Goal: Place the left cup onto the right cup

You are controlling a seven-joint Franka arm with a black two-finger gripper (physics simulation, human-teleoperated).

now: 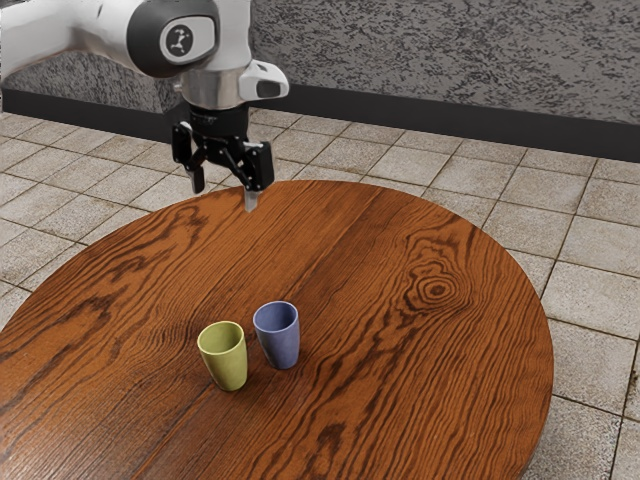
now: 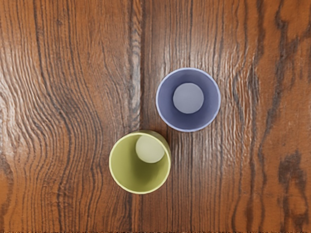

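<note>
Hanging high over the far side of the round wooden table [image 1: 430,330], the gripper [image 1: 223,194] has its two black fingers spread apart with nothing between them. That is how the exterior view shows it, well apart from both cups. The yellow-green cup [image 1: 222,355] stands upright near the middle of the table. The blue cup [image 1: 277,334] stands upright just beside it, toward the exterior view's right and a little farther back. I take the yellow-green one as the left cup to be moved and the blue one as the cup that should bear it.

Looking straight down from the hand, the wrist view shows the yellow-green cup [image 2: 140,162] and the blue cup [image 2: 188,99], both mouth-up and empty. Their round bottoms are visible inside, and a thin strip of wood grain shows between their rims, so they seem close but not touching.

By my judgement the task is at its very start, with no cup grasped, lifted or stacked. What remains is:
- descending to the yellow-green cup
- closing on its wall or rim
- raising it
- carrying it over the blue cup
- setting it down there
</note>
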